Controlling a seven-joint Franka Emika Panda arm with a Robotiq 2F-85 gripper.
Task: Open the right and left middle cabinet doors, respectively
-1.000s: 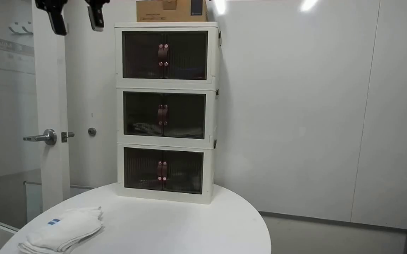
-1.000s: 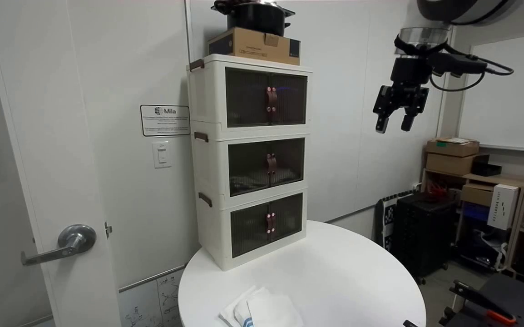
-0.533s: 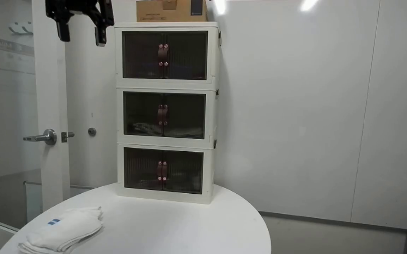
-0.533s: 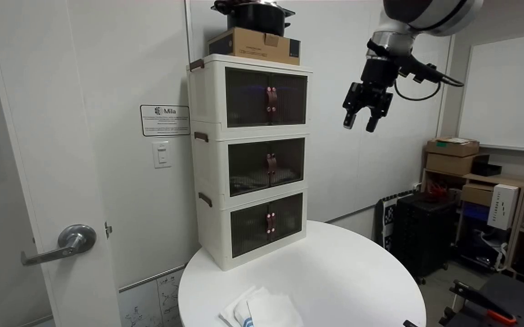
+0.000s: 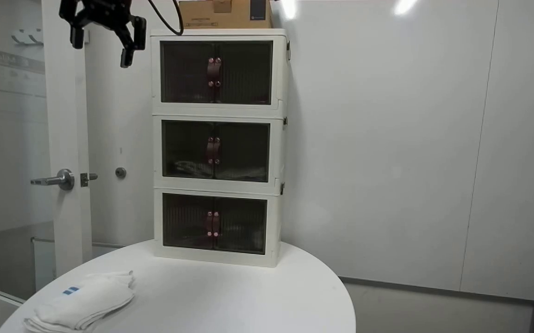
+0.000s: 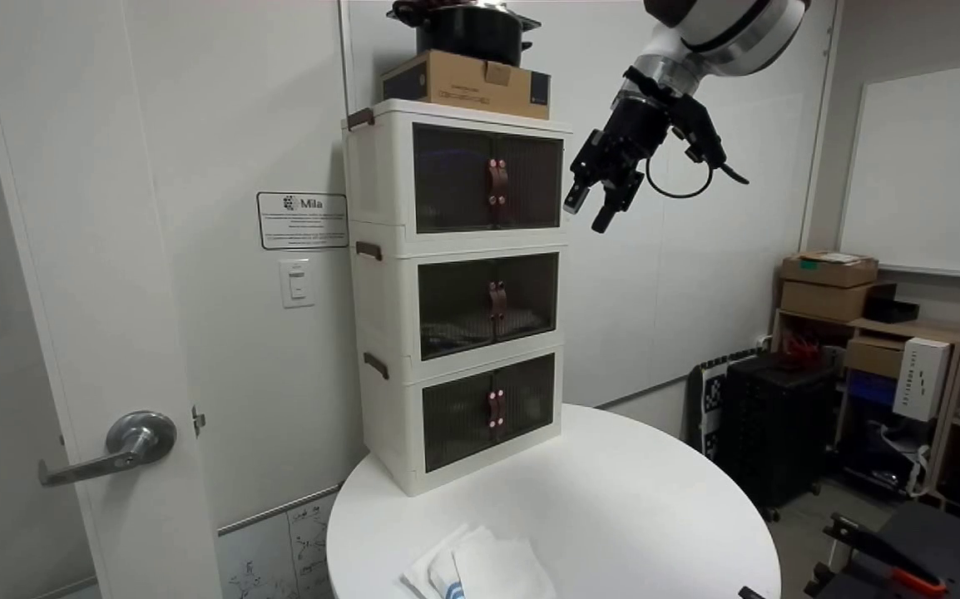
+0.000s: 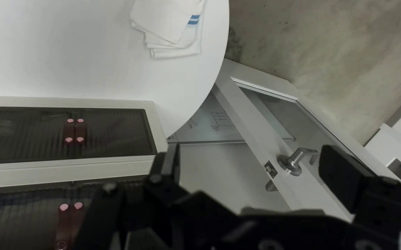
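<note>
Both middle cabinet doors sit closed in the white cabinet's central tier. The left middle door and right middle door are dark, see-through panels whose reddish handles meet at the centre. In the wrist view the tiers appear inverted; the right middle door is at lower left, while my gripper covers much of the left middle door. In both exterior views the gripper hangs tilted at about top-tier height, apart from the cabinet. Its fingers stand wide open, nothing between them.
Top-tier doors and bottom-tier doors look alike. A cardboard box with a black pot stands on the cabinet. Folded white cloths lie on the round table. A room door with a lever handle is alongside.
My gripper has moved in toward the cabinet, leftward in an exterior view, and tilted. It came lower into an exterior view, its cable now showing. The jaws stayed open and the doors stayed closed.
</note>
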